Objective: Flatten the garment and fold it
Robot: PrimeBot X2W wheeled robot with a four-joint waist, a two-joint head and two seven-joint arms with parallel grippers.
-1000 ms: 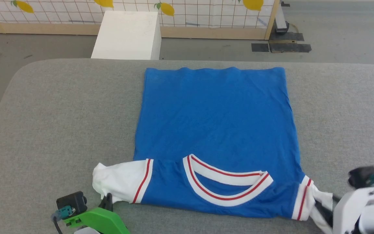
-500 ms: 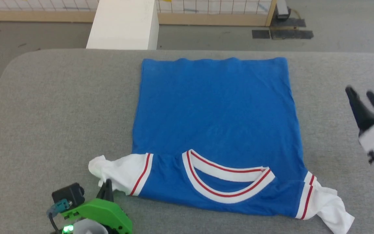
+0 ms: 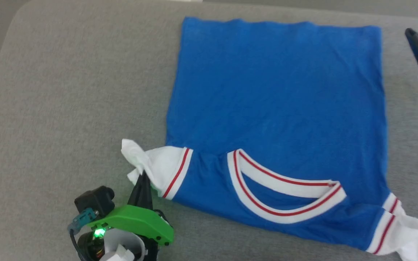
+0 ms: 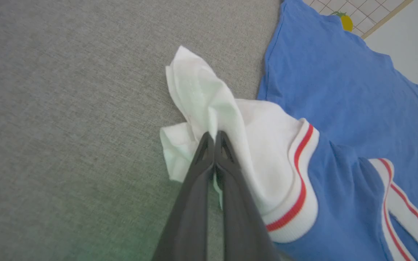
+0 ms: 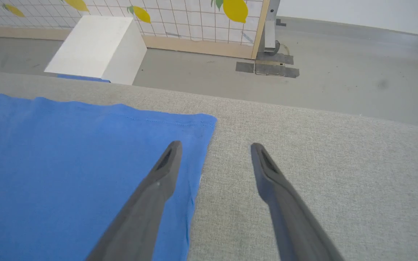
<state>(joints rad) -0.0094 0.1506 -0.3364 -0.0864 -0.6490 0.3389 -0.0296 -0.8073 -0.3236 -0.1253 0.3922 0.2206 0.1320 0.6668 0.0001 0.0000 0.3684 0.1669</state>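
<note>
Your left gripper (image 4: pixel 214 137) has its two fingers pressed together on the white sleeve (image 4: pixel 209 98) of the garment (image 3: pixel 274 94), at the lower left of the head view. The garment lies on the grey table (image 3: pixel 67 90). Its blue body is mostly flat and its neck band is near the bottom of the frame. Your right gripper (image 5: pixel 215 145) is spread wide and holds nothing. In its own wrist view it hangs over the far hem corner (image 5: pixel 194 123), with one finger above the cloth and one above bare table.

Watch out here. The pinched sleeve is bunched and twisted. If you pull it hard, the whole shirt may slide or wrinkle, because nothing pins down the other side. If you let go now, the sleeve may drop in a lump.

The other sleeve (image 3: pixel 410 237), at the lower right of the head view, is crumpled too. It runs to the frame edge, so I cannot tell where it ends. If you fold before smoothing it, you trap a lump inside.

If the right gripper goes down as it stands, it may catch only one layer of the hem, or nip the table cover.
</note>
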